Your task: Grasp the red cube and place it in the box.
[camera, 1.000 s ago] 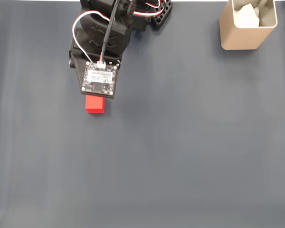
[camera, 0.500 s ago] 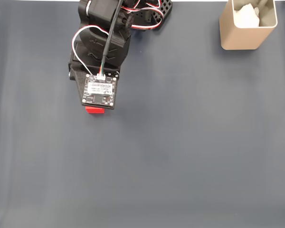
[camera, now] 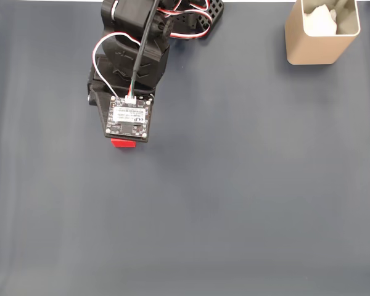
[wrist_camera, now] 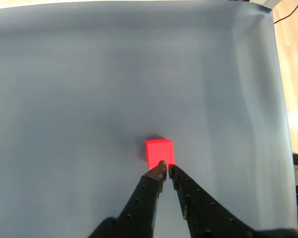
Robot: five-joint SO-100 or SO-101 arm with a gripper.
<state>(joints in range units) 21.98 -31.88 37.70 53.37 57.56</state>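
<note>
One smooth red cube [wrist_camera: 159, 151] at black fingers [wrist_camera: 154, 179]

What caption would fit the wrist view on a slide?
Tool with fingertips nearly together at the near face of the red cube on a grey cloth.

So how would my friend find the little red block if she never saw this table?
Start at the dark blue cloth that covers the table, then find the black robot arm near the top left in the fixed view. Just below its small circuit board, a red cube peeks out, right at the tips of the claw. It is the one bright red thing.
</note>
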